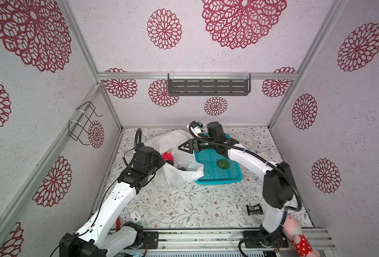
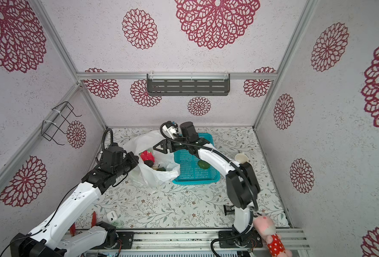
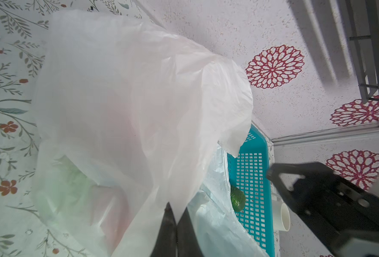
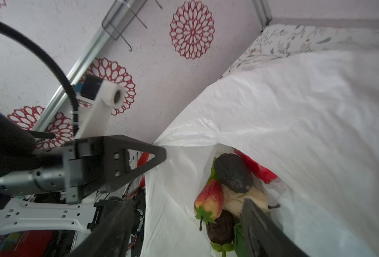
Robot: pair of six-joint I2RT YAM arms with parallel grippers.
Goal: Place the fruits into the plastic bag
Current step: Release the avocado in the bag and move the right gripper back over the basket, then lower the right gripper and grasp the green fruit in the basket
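The plastic bag stands with its mouth up at the back of the table. My left gripper is shut on its near-left rim. Inside lie the red dragon fruit, a dark avocado, a red-yellow fruit, a pale pear and another dark fruit. My right gripper hangs open over the bag's mouth with nothing between its fingers. A green oval fruit lies in the basket.
The teal perforated basket touches the bag's right side. A white cup stands right of it. A dark packet, a pink plush toy and a white case lie near the front edge.
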